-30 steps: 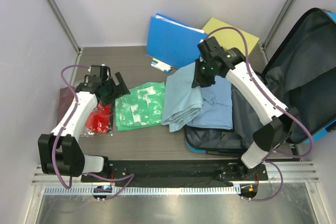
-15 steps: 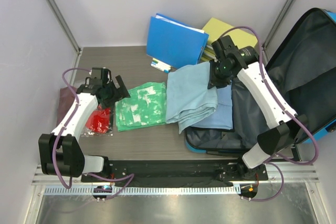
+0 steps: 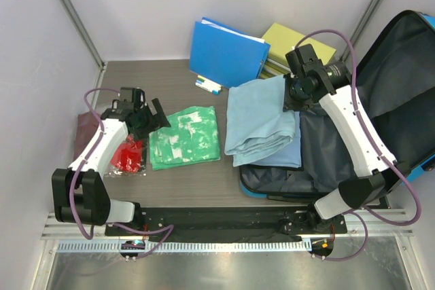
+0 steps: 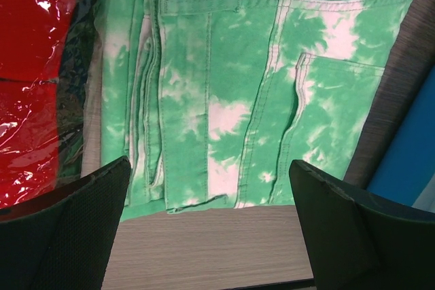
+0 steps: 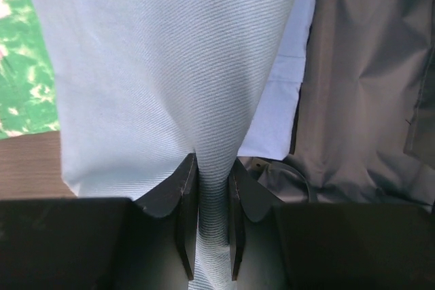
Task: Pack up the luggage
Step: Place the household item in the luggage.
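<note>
Where the luggage lies: we find the luggage [image 3: 397, 93] open at the right end of the desk [image 3: 163, 76], lid propped up, grey-lined base flat beside the right arm.
Right fingers [image 5: 183, 195]: nearly closed, pinching a fold of the light-blue garment [image 3: 258, 123]. Gripped by one edge, we reckon, so it drags across into the base.
Light-blue garment: partly over a paler blue piece [image 3: 282, 149] lying in the base.
Left fingers [image 4: 75, 229]: spread wide, empty, poised over the green tie-dye garment [image 3: 183, 137], probably the next pick.
Red packet [image 3: 126, 154]: just beside it.
</note>
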Action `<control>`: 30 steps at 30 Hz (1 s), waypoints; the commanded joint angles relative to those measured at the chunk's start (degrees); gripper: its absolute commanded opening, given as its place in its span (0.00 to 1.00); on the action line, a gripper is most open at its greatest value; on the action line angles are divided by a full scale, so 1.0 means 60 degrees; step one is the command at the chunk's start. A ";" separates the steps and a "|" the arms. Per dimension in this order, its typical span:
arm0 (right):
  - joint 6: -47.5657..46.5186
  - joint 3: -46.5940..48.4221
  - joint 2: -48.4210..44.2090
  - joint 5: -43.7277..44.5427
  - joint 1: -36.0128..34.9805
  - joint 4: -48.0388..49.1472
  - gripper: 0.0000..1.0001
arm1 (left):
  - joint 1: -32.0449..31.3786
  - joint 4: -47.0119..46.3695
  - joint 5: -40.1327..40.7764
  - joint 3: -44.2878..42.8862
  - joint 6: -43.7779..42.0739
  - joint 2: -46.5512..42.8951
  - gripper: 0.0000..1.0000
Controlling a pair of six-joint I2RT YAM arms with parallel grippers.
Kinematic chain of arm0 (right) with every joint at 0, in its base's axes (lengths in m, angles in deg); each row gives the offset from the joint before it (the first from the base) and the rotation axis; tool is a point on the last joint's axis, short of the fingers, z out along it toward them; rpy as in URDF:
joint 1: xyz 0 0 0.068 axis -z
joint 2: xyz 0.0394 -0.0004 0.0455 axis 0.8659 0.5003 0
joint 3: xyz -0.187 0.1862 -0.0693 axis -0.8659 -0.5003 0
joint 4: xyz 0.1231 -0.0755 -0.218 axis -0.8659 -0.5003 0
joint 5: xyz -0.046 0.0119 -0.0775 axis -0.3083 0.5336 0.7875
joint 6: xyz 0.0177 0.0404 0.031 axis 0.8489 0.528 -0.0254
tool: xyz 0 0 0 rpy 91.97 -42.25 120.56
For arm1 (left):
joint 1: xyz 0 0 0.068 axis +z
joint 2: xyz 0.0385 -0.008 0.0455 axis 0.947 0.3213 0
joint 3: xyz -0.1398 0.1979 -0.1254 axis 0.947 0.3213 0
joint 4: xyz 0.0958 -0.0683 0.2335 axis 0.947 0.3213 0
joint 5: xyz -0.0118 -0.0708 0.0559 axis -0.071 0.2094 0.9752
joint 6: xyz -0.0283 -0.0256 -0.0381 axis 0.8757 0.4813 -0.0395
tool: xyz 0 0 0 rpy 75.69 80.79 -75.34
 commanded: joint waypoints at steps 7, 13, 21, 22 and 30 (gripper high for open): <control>0.0274 -0.1718 -0.1173 0.1379 0.0144 0.0911 0.01 | 0.0034 -0.0394 -0.0374 -0.0075 -0.0277 0.0217 1.00; 0.0494 -0.2304 -0.1262 0.1775 0.0232 0.1379 0.01 | 0.0034 -0.0438 -0.0432 -0.0060 -0.0335 0.0304 1.00; 0.0714 -0.2905 -0.1233 0.1981 0.0363 0.1878 0.01 | 0.0034 -0.0511 -0.0491 -0.0061 -0.0394 0.0378 1.00; 0.0772 -0.2963 -0.1218 0.2053 0.0422 0.1979 0.01 | 0.0034 -0.0540 -0.0506 -0.0075 -0.0423 0.0378 1.00; 0.0861 -0.3915 -0.1145 0.2171 0.0963 0.2814 0.01 | 0.0034 -0.0555 -0.0476 -0.0177 -0.0496 0.0510 1.00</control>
